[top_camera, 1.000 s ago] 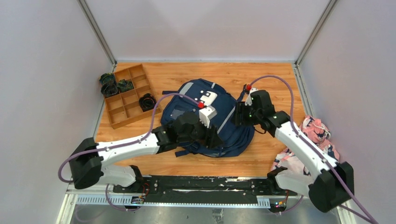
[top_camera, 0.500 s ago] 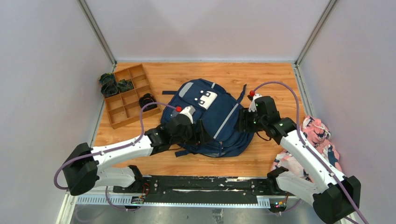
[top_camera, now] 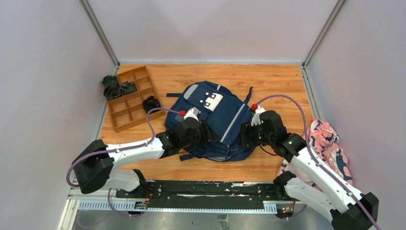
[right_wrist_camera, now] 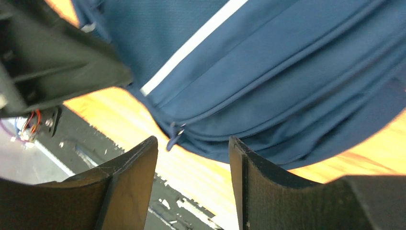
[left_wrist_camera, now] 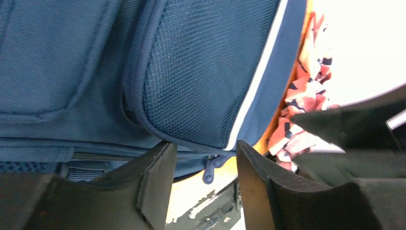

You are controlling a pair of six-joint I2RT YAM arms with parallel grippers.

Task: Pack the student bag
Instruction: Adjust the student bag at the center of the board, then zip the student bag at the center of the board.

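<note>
Left fingers [left_wrist_camera: 154,184]: parted to a middling gap, nothing pinched between the dark pads.
Left gripper [left_wrist_camera: 203,179]: low against the near edge of the student bag [top_camera: 225,120], on its left half.
Zipper pull [left_wrist_camera: 209,170]: hangs from the bag's bottom seam, inside the gap of the left fingers and touching neither pad.
Right fingers [right_wrist_camera: 253,191]: also apart, holding nothing.
Right gripper [right_wrist_camera: 191,179]: at the bag's near-right edge, facing the left gripper across the lower corner.
Second zipper view: a pull dangles just beyond the right fingertips, nearer the left-hand pad (same pull or another one, cannot tell).
Student bag: lies flat on the wooden table [top_camera: 268,81], front face up, white dotted patch on the far side from both grippers, a light stripe running down toward the left fingers.
Wooden tray [top_camera: 129,98]: well to the far left of the left fingers, dark bundled items in some compartments.
Pink-and-navy cloth [top_camera: 330,143]: well to the right of the right fingers, at the table's edge.
</note>
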